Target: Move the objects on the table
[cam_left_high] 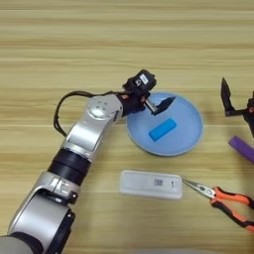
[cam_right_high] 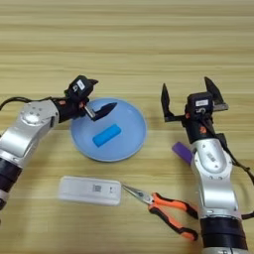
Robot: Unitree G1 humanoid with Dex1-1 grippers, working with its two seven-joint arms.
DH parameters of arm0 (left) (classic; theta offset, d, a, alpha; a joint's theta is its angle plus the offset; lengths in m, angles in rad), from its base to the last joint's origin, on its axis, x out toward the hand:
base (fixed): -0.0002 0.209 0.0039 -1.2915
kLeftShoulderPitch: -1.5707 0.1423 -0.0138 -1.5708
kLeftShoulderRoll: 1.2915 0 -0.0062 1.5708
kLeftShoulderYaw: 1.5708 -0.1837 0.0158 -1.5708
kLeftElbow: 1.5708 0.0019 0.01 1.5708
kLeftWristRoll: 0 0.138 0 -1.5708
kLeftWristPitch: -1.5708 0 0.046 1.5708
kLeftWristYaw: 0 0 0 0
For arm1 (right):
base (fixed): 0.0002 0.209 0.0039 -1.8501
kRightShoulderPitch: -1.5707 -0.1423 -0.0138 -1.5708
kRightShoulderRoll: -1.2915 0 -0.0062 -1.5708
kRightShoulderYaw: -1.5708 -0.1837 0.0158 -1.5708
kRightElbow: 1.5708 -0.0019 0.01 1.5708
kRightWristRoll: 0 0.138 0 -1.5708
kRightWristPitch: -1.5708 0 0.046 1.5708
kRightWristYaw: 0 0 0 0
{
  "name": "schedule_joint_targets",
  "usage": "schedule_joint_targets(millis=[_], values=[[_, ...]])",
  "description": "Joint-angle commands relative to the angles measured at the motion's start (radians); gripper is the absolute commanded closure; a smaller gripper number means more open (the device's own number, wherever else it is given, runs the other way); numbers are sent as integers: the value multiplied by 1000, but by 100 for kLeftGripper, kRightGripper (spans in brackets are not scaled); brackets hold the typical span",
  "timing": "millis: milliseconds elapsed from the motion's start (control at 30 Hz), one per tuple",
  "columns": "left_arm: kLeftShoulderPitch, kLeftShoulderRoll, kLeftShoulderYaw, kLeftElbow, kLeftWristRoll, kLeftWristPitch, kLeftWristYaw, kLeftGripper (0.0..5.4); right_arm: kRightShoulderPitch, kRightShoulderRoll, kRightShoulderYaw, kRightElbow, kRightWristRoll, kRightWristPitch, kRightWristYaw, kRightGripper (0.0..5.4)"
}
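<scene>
Blue block (cam_right_high: pixel 106 135) lies in plate (cam_right_high: pixel 130 144); judged placed. Left gripper (cam_right_high: pixel 101 111) hovers over plate's left rim, fingers nearly fully open, holding nothing. Right gripper (cam_right_high: pixel 191 99) spread wide, empty, above purple block (cam_right_high: pixel 181 151) on table (cam_right_high: pixel 127 44). Remote (cam_right_high: pixel 89 190), pliers (cam_right_high: pixel 166 208) untouched; judged pending.

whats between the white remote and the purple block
The orange-handled pliers lie there, nose tip close to the white remote and handles running right, below the purple block. The right eye view shows it best.
</scene>
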Motion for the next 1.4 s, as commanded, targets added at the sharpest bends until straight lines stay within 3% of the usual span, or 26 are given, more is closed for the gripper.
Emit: schedule_joint_targets(millis=[33, 200, 433, 567, 767, 1400], values=[[-59, -35, 15, 119, 18, -52, 38, 23, 1, 8, 5, -4, -1, 12, -8, 0], [-125, -84, 36, 280, 27, -107, 93, 3, 5, 11, 5, -4, -1, 11, -8, 0], [-243, -183, 99, 502, 33, -184, 254, 3, 5, 16, 9, -12, 2, 12, -8, 0], [-296, -213, 134, 611, 26, -212, 305, 3, 4, 18, 12, -9, 1, 11, -10, 0], [-325, -228, 146, 713, 37, -232, 300, 3, 5, 20, 13, -10, 1, 11, -14, 0], [-329, -226, 80, 860, 155, -257, 178, 3, 3, 22, 12, -10, 1, 12, -14, 0]])
